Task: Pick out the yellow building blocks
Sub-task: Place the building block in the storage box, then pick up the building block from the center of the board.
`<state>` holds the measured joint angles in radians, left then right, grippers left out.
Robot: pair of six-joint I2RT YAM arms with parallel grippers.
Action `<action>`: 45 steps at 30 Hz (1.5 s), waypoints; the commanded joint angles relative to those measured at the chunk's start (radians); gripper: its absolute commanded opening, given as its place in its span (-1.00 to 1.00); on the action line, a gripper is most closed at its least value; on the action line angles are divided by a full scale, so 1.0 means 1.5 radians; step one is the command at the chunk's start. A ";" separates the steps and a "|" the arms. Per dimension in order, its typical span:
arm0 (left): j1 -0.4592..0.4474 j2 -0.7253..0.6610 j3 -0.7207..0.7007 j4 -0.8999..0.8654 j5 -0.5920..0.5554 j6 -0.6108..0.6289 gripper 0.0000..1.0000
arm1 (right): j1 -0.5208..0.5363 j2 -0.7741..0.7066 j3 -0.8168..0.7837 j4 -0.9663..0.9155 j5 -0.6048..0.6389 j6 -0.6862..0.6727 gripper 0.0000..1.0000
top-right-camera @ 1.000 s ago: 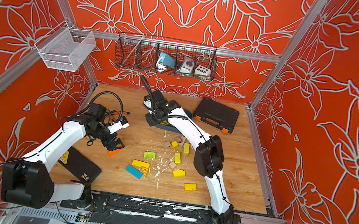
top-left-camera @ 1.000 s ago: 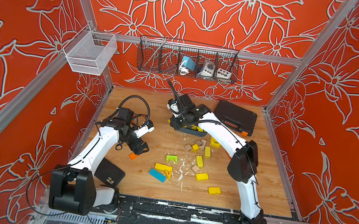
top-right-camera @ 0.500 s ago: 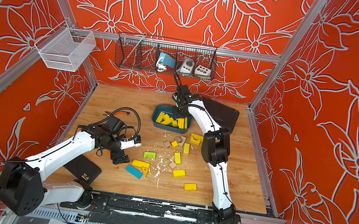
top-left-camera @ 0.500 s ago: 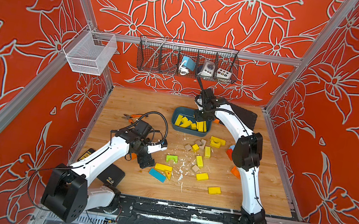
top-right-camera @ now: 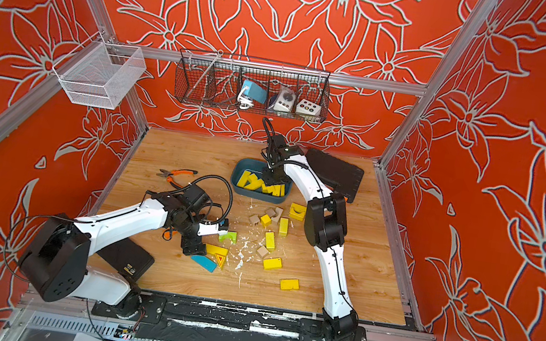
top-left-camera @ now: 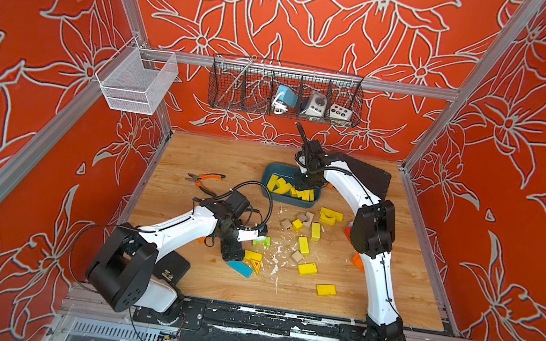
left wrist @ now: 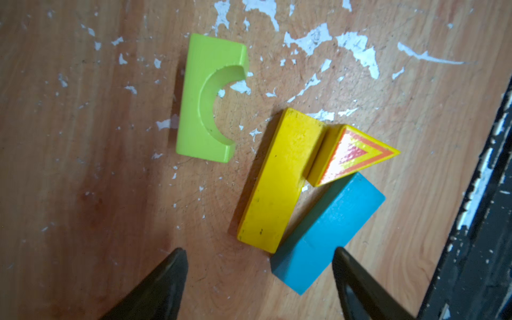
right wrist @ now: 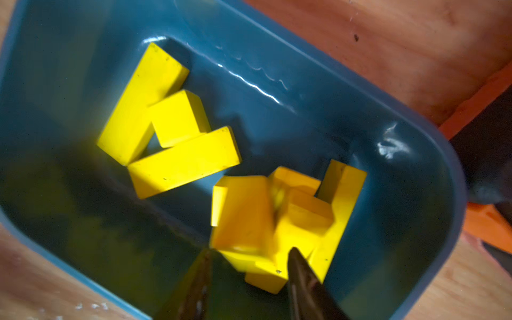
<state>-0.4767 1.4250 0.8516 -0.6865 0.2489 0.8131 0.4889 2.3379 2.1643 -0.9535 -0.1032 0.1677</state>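
Several yellow building blocks lie in the blue bin [top-left-camera: 269,172] [right wrist: 443,166]. My right gripper [top-left-camera: 304,183] [right wrist: 249,251] hangs over that bin, open, with a blurred yellow block [right wrist: 243,210] just past its tips. More yellow blocks lie on the table: an arch [top-left-camera: 330,216], a cube [top-left-camera: 297,224] and bars [top-left-camera: 303,245]. My left gripper [top-left-camera: 233,255] [left wrist: 259,253] is open just above the wood. A yellow bar [left wrist: 279,180] and a red-edged yellow triangle [left wrist: 357,152] lie just ahead of its tips.
A lime-green arch [left wrist: 207,97] and a blue block [left wrist: 332,227] lie by the yellow bar. Tan blocks [top-left-camera: 297,256], orange blocks [top-left-camera: 357,261], pliers [top-left-camera: 206,179] and a black case [top-left-camera: 370,175] are also on the table. The black front edge [left wrist: 484,221] runs close by.
My left arm swung from the table's left side to the yellow bar and triangle. My right gripper shifted across the bin and opened; a yellow block now shows blurred below it.
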 commanded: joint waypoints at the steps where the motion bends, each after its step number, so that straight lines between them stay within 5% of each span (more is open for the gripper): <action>1: -0.018 0.020 0.014 0.009 0.007 -0.011 0.62 | -0.003 -0.034 -0.017 -0.017 0.042 -0.003 0.08; 32: -0.081 0.133 -0.003 0.086 -0.092 -0.018 0.08 | -0.006 -0.473 -0.436 0.074 0.114 0.052 0.14; 45: -0.086 0.147 -0.001 0.071 -0.105 -0.046 -0.60 | -0.020 -0.588 -0.599 0.102 0.126 0.085 0.16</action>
<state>-0.6025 1.6062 0.8745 -0.5575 0.1276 0.7506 0.4702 1.4830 1.3128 -0.8185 0.0704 0.2676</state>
